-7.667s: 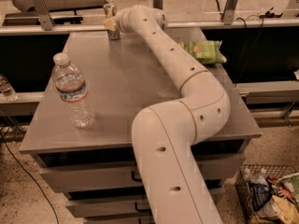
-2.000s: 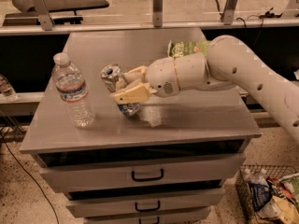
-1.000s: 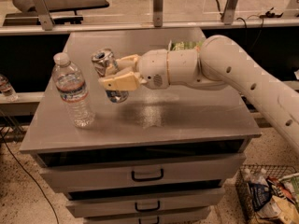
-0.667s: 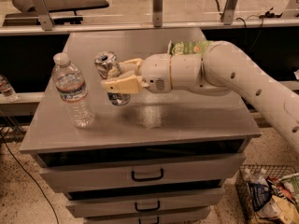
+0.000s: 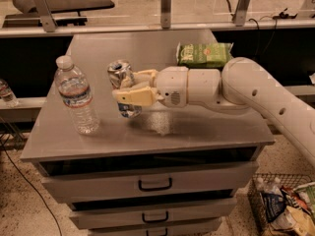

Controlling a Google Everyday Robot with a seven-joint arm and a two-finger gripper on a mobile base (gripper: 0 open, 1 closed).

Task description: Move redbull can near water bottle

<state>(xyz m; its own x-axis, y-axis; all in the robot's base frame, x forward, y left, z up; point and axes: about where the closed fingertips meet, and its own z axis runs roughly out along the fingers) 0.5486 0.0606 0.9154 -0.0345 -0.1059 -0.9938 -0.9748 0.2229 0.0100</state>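
Observation:
The redbull can (image 5: 121,77) is a slim silver and blue can with a silver top, tilted a little, over the grey cabinet top (image 5: 206,122). My gripper (image 5: 129,88) reaches in from the right and is opening around the can, its cream fingers (image 5: 133,96) wrapped around the can's body. The can's lower end sits at or just above the surface; I cannot tell which. The water bottle (image 5: 76,96) stands upright to the left of the can, clear with a white cap and a label band, a short gap away.
A green snack bag (image 5: 204,54) lies at the back right of the cabinet top. Drawers (image 5: 155,184) face front below. A smaller clear bottle (image 5: 6,93) shows at the far left edge. A wire basket with trash (image 5: 285,205) sits on the floor at right.
The gripper carried the can from the back of the cabinet top to the middle. Since a second ago it has moved slightly lower.

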